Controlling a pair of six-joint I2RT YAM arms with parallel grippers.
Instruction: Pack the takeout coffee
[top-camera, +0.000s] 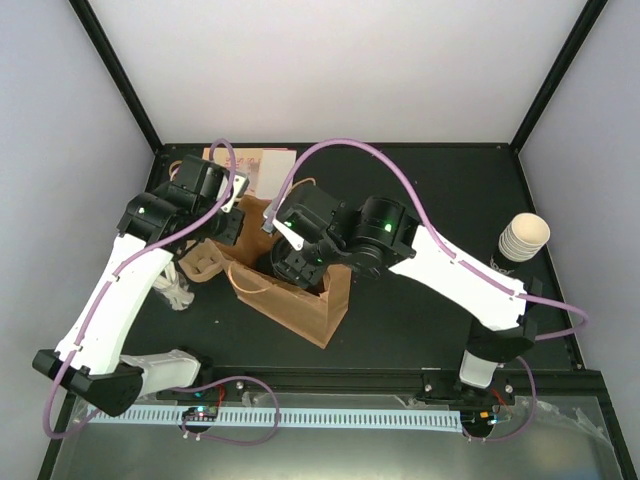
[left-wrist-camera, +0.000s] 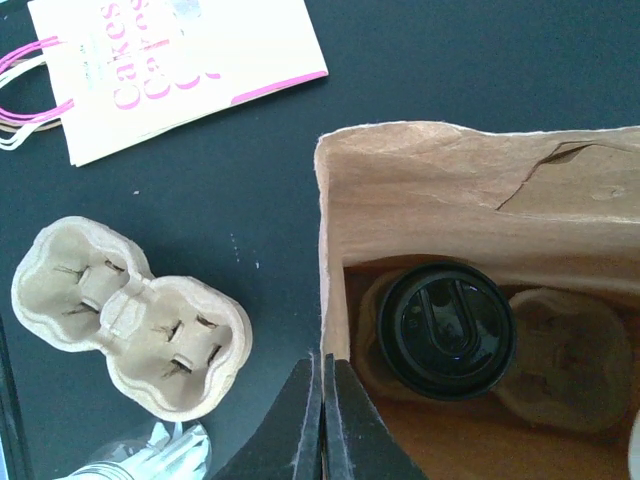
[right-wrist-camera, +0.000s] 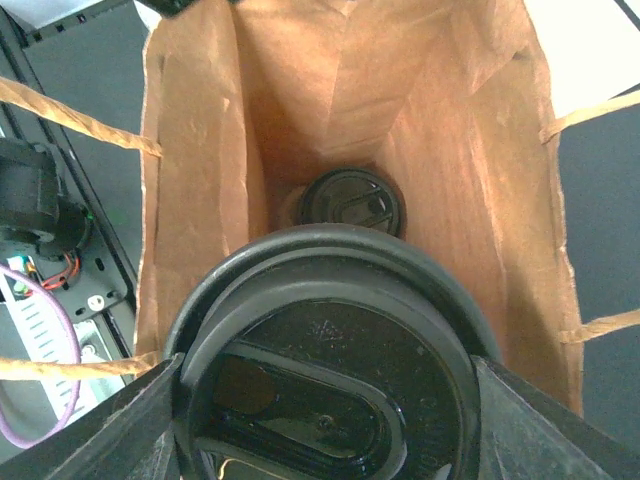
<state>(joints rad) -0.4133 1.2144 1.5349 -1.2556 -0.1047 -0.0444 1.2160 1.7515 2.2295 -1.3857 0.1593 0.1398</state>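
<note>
One takeout coffee (right-wrist-camera: 320, 370), its black lid filling the right wrist view, is held over the open mouth of the brown paper bag (top-camera: 295, 295), with my right gripper (right-wrist-camera: 325, 400) shut on its sides. A second lidded coffee (left-wrist-camera: 446, 329) sits at the bag's bottom in a pulp tray (left-wrist-camera: 575, 365); the right wrist view shows it deep in the bag (right-wrist-camera: 352, 203). My left gripper (left-wrist-camera: 322, 372) is shut on the bag's rim (left-wrist-camera: 333, 250), the paper edge pinched between its jaws. From above, the left gripper (top-camera: 235, 222) is at the bag's far left corner.
A spare pulp cup tray (left-wrist-camera: 130, 320) lies left of the bag, with crumpled clear plastic (top-camera: 175, 290) by it. A white paper bag with pink print (left-wrist-camera: 180, 60) lies flat at the back. A stack of lidless cream cups (top-camera: 524, 238) stands far right.
</note>
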